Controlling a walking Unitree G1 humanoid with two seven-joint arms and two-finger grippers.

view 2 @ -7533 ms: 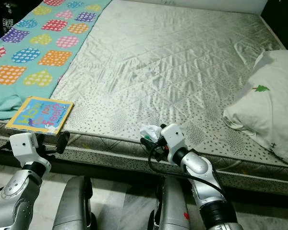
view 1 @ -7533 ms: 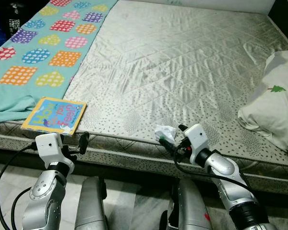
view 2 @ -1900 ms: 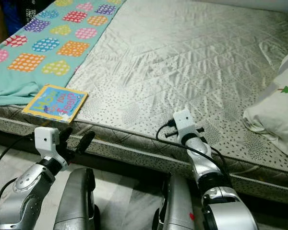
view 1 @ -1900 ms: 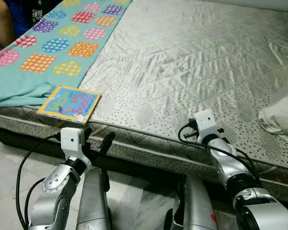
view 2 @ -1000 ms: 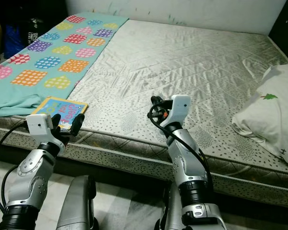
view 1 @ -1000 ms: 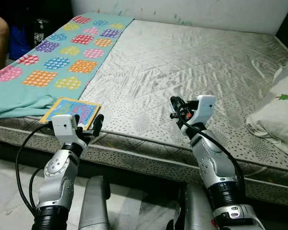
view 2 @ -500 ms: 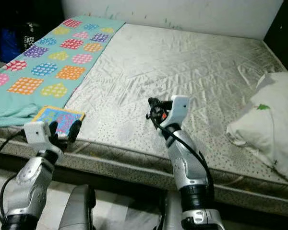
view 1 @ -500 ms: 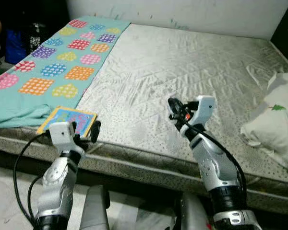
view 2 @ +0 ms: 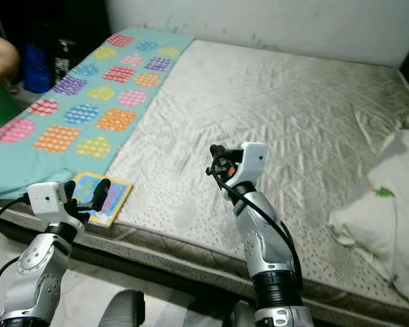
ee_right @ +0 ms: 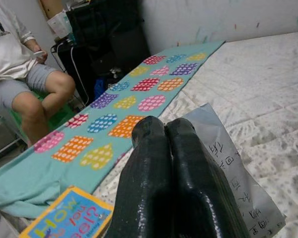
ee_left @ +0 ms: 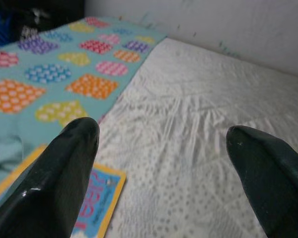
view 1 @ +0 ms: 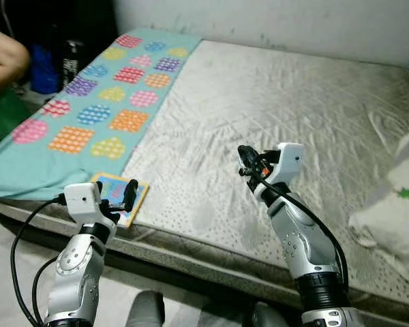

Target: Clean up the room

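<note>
My right gripper [view 1: 245,158] is raised over the grey quilted mattress [view 1: 279,102]. It is shut on a crumpled white paper slip with writing [ee_right: 226,163], which hangs behind the black fingers [ee_right: 169,168]. My left gripper [view 1: 123,191] is open and hovers high above the mattress's near edge. It is just in front of a colourful children's book [view 2: 116,204] that lies flat on the mattress. The book [ee_left: 97,198] shows between the left fingers.
A teal blanket with coloured hearts [view 1: 102,102] covers the left side of the bed. A white pillow [view 2: 388,204] lies at the right edge. A person sits left of the bed [ee_right: 20,74], near dark bags [view 1: 48,68]. A white wall runs behind.
My right gripper has come up from the mattress's near edge, where crumpled paper lay, and is now raised over the bed. The camera has shifted, so the bed sits differently in view.
</note>
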